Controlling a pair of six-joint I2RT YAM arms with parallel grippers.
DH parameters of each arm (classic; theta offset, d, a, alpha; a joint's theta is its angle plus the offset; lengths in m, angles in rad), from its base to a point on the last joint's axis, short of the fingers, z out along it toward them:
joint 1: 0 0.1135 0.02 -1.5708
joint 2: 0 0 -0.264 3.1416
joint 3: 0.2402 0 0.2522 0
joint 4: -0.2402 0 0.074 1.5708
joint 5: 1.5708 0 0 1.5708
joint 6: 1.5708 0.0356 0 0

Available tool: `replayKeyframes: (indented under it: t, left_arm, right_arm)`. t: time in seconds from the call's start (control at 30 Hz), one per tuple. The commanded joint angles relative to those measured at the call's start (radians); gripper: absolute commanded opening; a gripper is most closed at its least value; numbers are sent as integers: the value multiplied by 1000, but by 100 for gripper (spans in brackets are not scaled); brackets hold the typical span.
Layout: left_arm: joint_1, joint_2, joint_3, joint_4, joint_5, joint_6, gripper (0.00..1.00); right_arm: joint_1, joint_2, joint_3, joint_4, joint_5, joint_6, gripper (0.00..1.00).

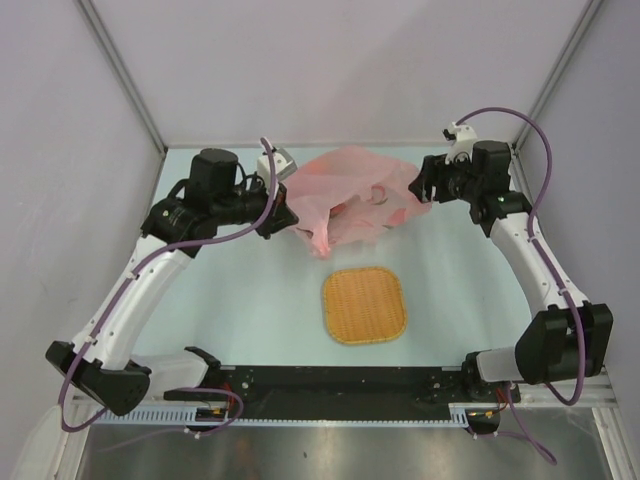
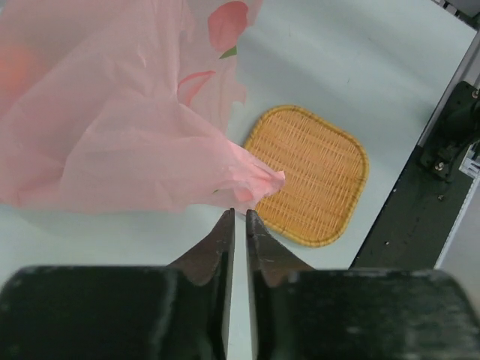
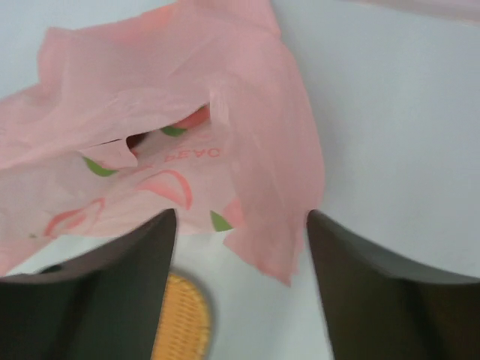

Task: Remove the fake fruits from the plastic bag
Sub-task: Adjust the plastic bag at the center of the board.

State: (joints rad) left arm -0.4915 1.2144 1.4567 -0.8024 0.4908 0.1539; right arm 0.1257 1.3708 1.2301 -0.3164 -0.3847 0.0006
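Lying crumpled at the far middle of the smooth, pale blue-green table (image 1: 250,300), the plastic bag (image 1: 340,180) is a thin, translucent pink film, full of soft folds and sharp creases, printed with red peach outlines, small green leaves and pink lettering. One loose flap droops toward the near side in a wrinkled point. A darker red patch (image 1: 352,213) shows through the film near the bag's middle. Whether it is the fake fruits or only printing cannot be told.

The left gripper (image 2: 240,214) sits at the bag's left edge. Its two dark, wedge-shaped fingers (image 2: 222,247) are pressed almost together, with only a hairline slit between them. Their tips are in the air above the bag's lower hem beside a bunched corner of plastic. No film is pinched between them.

The right gripper (image 3: 240,216) is at the bag's right edge with its broad, matte black fingers (image 3: 127,262) spread wide. It holds nothing, and a hanging fold of pink film shows in the gap between them.

Nearer the arm bases, apart from the bag, lies a flat mat (image 1: 365,305). It is a rounded square of tightly woven orange-tan fibre with a slightly raised rim.
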Motion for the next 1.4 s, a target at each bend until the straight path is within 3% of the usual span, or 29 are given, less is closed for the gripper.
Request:
replayKeyframes:
  t: [0.0, 0.1, 0.17, 0.37, 0.53, 0.6, 0.67, 0.77, 0.8, 1.03, 1.13, 1.17, 1.23, 1.27, 1.3, 1.37]
  left_arm:
    - [-4, -18, 16, -30, -18, -37, 53]
    - [-4, -24, -16, -12, 30, -82, 75]
    - [-4, -3, -24, -12, 69, -56, 77]
    - [-4, 51, -44, -18, 238, -14, 78]
    - [-4, 73, -128, 29, 428, 50, 61]
    - [-13, 102, -156, 55, 428, -5, 62]
    - [-25, 106, -208, 146, 370, -69, 67]
    - [-48, 106, -260, 267, 248, -146, 94]
    - [-55, 125, -246, 281, 217, -201, 98]
    - [-82, 318, -33, 263, -148, -350, 100]
    - [-87, 352, -13, 264, -164, -338, 83]
    - [-88, 356, -16, 266, -158, -324, 62]
    - [-90, 343, -44, 270, -118, -307, 38]
    - [-90, 314, -56, 269, -106, -282, 11]
    - [-90, 297, -80, 259, -104, -275, 0]
    - [-84, 246, -114, 238, -60, -251, 0]
  right_arm:
    - [63, -125, 9, 129, 104, -63, 82]
    - [143, -159, 11, 143, 115, -123, 82]
    - [208, -182, 11, 111, 118, -146, 82]
    - [262, -167, -4, -21, 58, -74, 69]
    - [264, -173, -79, -38, -16, -67, 62]
    - [265, -135, -86, -53, -63, -63, 54]
    - [270, -86, -86, -52, -104, -56, 48]
    - [276, -46, -86, -7, -138, -24, 47]
    - [276, -24, -86, 22, -141, -10, 47]
    - [276, 10, -86, 51, -126, 35, 47]
    - [281, -1, -109, 57, -125, 29, 47]
    - [285, -1, -113, 65, -120, 22, 48]
    - [290, 2, -121, 86, -111, 12, 48]
    - [290, 4, -119, 94, -103, 6, 48]
    - [295, 8, -121, 111, -99, 3, 48]
    - [305, 25, -121, 129, -68, 2, 48]
